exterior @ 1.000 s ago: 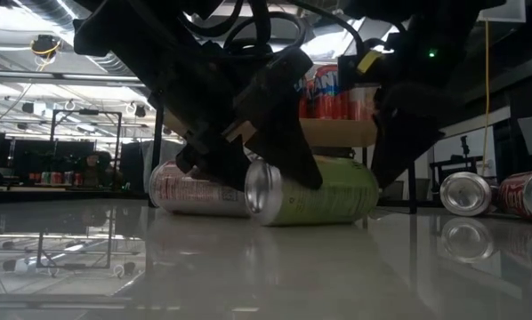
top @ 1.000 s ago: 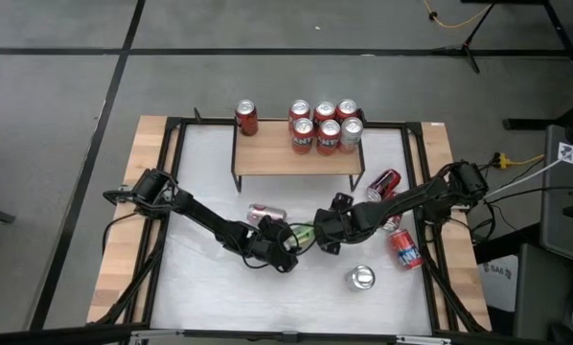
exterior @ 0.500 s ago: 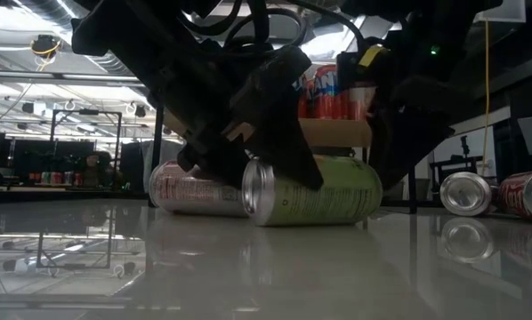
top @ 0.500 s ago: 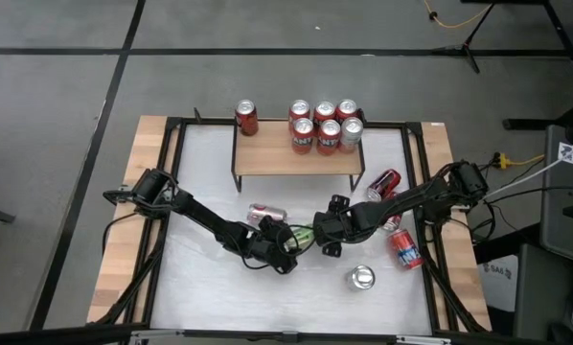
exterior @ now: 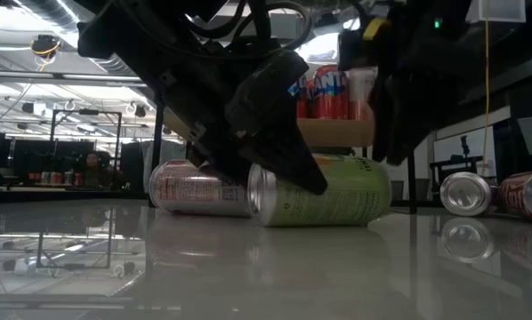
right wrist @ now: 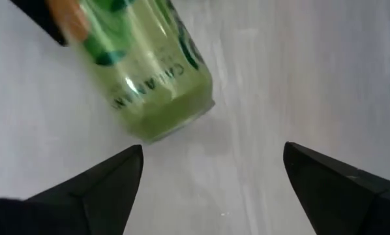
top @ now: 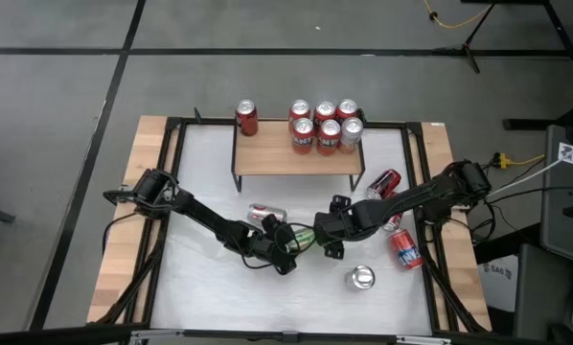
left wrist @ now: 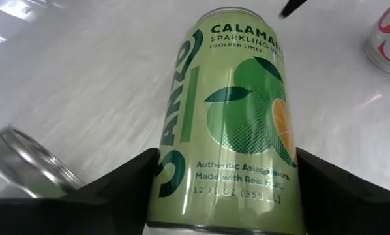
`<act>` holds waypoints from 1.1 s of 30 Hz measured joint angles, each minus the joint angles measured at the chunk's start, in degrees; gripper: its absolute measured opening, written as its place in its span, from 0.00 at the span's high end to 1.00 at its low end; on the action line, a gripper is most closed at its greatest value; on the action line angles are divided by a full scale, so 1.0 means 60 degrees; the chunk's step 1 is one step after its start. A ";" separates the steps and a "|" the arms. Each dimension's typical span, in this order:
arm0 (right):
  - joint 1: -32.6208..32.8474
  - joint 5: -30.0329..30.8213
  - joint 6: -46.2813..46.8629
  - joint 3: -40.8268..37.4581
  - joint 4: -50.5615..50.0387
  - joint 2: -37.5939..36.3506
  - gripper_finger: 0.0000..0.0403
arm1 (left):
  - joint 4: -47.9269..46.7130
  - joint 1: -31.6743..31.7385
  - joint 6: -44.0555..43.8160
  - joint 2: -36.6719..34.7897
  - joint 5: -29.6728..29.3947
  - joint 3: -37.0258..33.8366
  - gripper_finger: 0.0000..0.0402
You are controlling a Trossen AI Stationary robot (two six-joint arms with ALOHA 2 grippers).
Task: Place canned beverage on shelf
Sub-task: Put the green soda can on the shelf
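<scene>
A green can lies on its side on the white table; it also shows in the low view and the left wrist view. My left gripper is shut on it. My right gripper is open just beyond the can's far end, raised above the table and touching nothing. The shelf, a light-wood plank on black legs, stands at the far side. It carries one red can at its left and several cans at its right. My left gripper pinches the green can's round sides between its two fingers, near the can's bottom end. The fingers come low from the table's left and near side and lie along the can. The can lies on its side on the table.
A silver-and-red can lies just behind the green one. Three red cans lie at the right, and a silver can stands upright near the front. The shelf's middle is bare.
My right gripper has risen, away from the green can's far end. The green can, between my left gripper's fingers, has shifted a little toward the table's right.
</scene>
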 joint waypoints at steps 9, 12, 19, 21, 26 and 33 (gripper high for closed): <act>-0.0003 -0.0793 -0.0060 0.0715 -0.0462 -0.0659 0.10 | 0.0197 -0.0002 0.0007 -0.0053 -0.0447 -0.0022 0.30; -0.0003 -0.0978 -0.0020 0.0943 -0.0552 -0.1043 0.10 | 0.0404 0.0001 0.0131 -0.0053 -0.0824 -0.0025 0.30; -0.0014 -0.1139 0.0471 0.1474 -0.0728 -0.1947 0.10 | 0.1608 -0.0057 0.0894 -0.0063 -0.1543 -0.0025 0.30; -0.0014 -0.1139 0.0651 0.1682 -0.0885 -0.2200 0.10 | 0.2295 -0.0077 0.1406 -0.0068 -0.1789 -0.0025 0.30; -0.0070 -0.1143 0.1269 0.2374 -0.1513 -0.2806 0.10 | 0.4211 -0.0184 0.3290 -0.0071 -0.2399 -0.0025 0.30; -0.0222 -0.1350 0.2271 0.3546 -0.2772 -0.3613 0.10 | 0.7183 -0.0272 0.5996 -0.0086 -0.3183 -0.0025 0.30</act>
